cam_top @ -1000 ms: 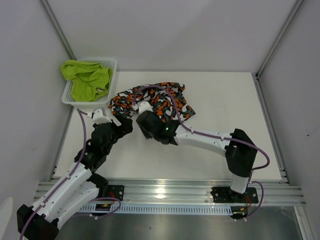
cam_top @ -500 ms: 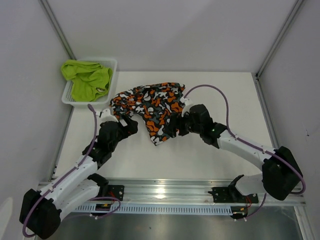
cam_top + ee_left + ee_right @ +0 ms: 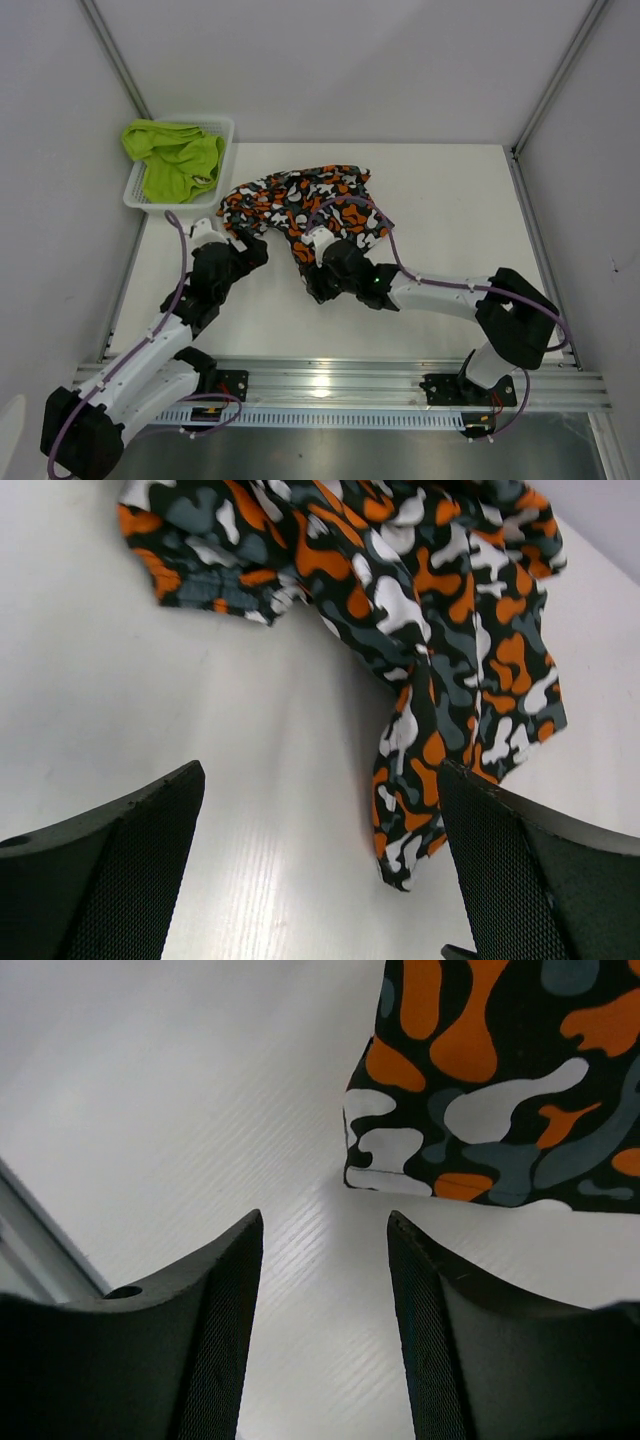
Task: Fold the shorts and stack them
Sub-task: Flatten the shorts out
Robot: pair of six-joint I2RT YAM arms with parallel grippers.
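Starting from the near side, the right fingers (image 3: pixel 220 1350) stand about half apart with nothing between them, low over the bare bench (image 3: pixel 150 1080). The near hem corner of the camouflage shorts (image 3: pixel 500 1090) lies just beyond their tips and a little to the side, not inside the gap. If these fingers close where they are, they will probably catch only air, or only the edge of the hem. A thin pinch like that may slip out when the cloth is pulled.

A little further, the left fingers (image 3: pixel 110 880) are wide apart and hold nothing. The camouflage shorts are ahead of them, apart, with a narrow leg part running down toward the right one of the two. The garment lies crumpled in the middle of the bench, not flat, so a fold begun now would likely come out uneven. In the top view the purple cable (image 3: pixel 385 232) of the right arm passes over the cloth and could drag it.

Furthest, at the far left corner, the lime green shorts (image 3: pixel 175 160) sit bunched in the white mesh basket (image 3: pixel 226 124), well apart from the right arm but close to the left.
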